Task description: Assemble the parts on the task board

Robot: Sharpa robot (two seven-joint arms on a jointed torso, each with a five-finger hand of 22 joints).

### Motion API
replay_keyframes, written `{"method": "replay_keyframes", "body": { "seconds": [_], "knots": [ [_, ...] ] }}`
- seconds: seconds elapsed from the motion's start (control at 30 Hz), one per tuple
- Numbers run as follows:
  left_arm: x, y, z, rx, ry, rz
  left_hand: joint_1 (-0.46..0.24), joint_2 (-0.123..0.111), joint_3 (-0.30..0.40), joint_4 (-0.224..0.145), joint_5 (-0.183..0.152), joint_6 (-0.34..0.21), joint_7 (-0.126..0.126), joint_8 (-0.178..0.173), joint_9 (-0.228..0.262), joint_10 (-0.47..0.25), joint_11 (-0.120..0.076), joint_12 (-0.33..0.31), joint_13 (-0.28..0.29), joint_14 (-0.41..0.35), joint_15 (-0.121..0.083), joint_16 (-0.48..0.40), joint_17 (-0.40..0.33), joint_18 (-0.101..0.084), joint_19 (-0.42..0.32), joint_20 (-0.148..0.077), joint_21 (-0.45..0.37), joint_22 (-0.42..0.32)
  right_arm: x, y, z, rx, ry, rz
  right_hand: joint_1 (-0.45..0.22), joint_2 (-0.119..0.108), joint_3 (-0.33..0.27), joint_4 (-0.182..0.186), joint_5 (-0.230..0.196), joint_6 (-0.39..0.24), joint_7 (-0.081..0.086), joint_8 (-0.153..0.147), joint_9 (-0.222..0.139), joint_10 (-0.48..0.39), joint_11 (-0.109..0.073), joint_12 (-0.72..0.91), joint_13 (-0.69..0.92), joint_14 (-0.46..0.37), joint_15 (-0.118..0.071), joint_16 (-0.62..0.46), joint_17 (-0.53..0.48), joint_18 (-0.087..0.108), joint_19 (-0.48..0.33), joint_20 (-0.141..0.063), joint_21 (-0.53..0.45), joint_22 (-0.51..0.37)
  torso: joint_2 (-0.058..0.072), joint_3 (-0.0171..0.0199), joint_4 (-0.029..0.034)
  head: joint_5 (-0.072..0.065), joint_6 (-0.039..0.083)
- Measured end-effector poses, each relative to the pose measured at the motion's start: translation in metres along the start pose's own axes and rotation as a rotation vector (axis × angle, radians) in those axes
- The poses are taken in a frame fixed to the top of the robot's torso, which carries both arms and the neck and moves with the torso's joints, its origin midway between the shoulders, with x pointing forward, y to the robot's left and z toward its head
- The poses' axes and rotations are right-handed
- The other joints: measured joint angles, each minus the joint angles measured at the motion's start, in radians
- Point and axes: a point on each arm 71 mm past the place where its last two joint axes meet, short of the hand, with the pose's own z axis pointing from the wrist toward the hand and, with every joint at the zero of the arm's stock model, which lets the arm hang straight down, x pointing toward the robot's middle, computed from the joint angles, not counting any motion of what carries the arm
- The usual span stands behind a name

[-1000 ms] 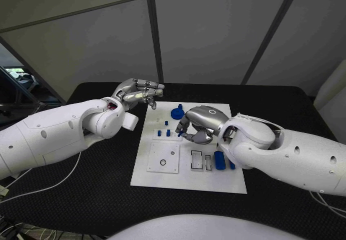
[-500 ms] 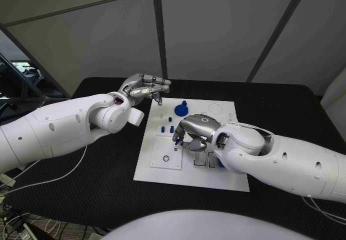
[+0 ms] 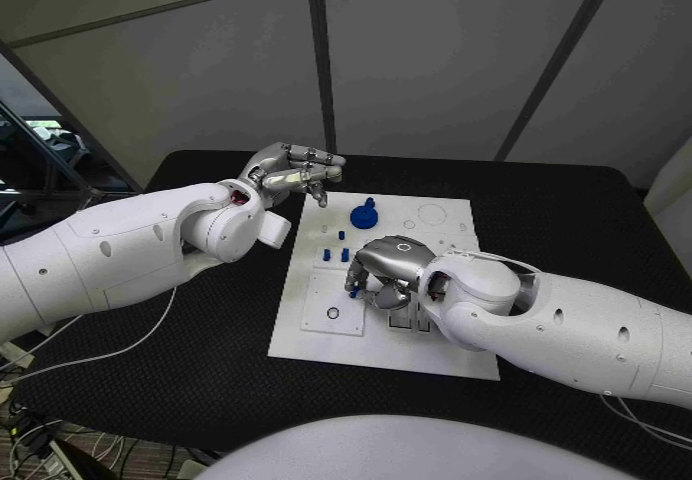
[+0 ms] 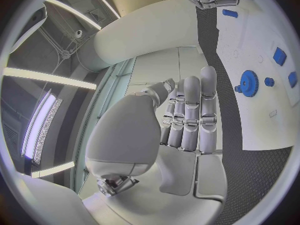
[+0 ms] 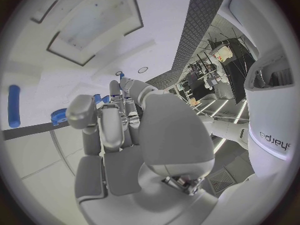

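The white task board [image 3: 433, 352] lies in the middle of the black table. A blue gear [image 3: 365, 212] stands near its far edge, and small blue pegs [image 3: 333, 255] stand below it. My right hand [image 3: 384, 274] hovers over the board's middle with its fingers curled, and a small blue part [image 3: 353, 286] shows at its fingertips. That blue part [image 5: 97, 99] sits between thumb and fingers in the right wrist view, far from a blue cylinder [image 5: 14, 112]. My left hand [image 3: 296, 172] hangs above the board's far left corner, fingers close together. It holds nothing.
A white square plate [image 3: 326, 288] with a round hole lies on the board's left half. Dark rectangular slots [image 3: 398, 322] lie partly under my right hand. Several blue pieces [image 4: 279, 56] beside the gear [image 4: 248, 81] show in the left wrist view. Black table surrounds the board.
My right hand has moved from the pegs toward the near middle of the board, carrying the blue part at its fingertips. The left hand has stayed about where it was.
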Motion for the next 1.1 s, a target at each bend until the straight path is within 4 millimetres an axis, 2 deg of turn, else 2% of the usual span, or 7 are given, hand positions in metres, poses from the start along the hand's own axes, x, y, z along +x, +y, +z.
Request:
{"method": "replay_keyframes", "body": {
  "seconds": [0.23, 1.03, 1.1],
  "knots": [
    [0.0007, -0.0001, 0.0002, 0.000, 0.002, -0.001, 0.000, 0.000, 0.000, 0.000, 0.000, 0.000, 0.000, 0.000, 0.000, -0.004, 0.004, 0.004, 0.001, -0.003, 0.003, 0.000, -0.001, 0.000, 0.000, 0.000, 0.000, 0.000, 0.0009, -0.0012, 0.0020, 0.005, 0.005, -0.014, 0.000, 0.000, 0.000, 0.000, 0.000, -0.001, 0.000, 0.000, 0.000, 0.000, 0.000, 0.000, 0.000, 0.000, 0.000, 0.000, 0.000, 0.000, 0.000, 0.000, 0.000, 0.000, 0.000, 0.0001, 0.0004, 0.000, -0.005],
    [0.0013, -0.0001, 0.0002, 0.000, 0.009, -0.003, 0.000, 0.000, 0.000, 0.000, 0.000, -0.007, 0.000, 0.000, 0.000, -0.003, 0.004, 0.004, 0.001, -0.003, 0.003, 0.000, -0.002, 0.000, 0.000, 0.000, 0.000, -0.001, 0.0032, 0.0026, 0.0050, 0.000, 0.011, -0.045, 0.000, 0.000, -0.003, -0.003, -0.005, 0.002, 0.002, -0.003, 0.001, 0.000, 0.000, 0.000, -0.001, 0.000, 0.000, 0.000, -0.001, 0.000, 0.000, 0.000, 0.000, -0.001, 0.000, 0.0001, 0.0004, 0.003, -0.006],
    [0.0013, -0.0001, 0.0002, 0.000, 0.010, -0.003, 0.000, 0.000, 0.000, 0.000, 0.000, -0.007, 0.000, 0.000, 0.000, -0.003, 0.004, 0.004, 0.001, -0.003, 0.003, 0.000, -0.002, 0.000, 0.000, 0.000, 0.000, -0.001, 0.0036, 0.0031, 0.0055, -0.001, 0.019, -0.048, -0.005, -0.005, -0.003, -0.003, -0.006, 0.002, 0.002, -0.003, 0.001, 0.000, 0.000, 0.000, -0.001, 0.000, 0.000, 0.000, -0.003, 0.000, 0.000, 0.000, 0.000, -0.001, 0.000, 0.0001, 0.0004, 0.003, -0.007]
  ]
}}
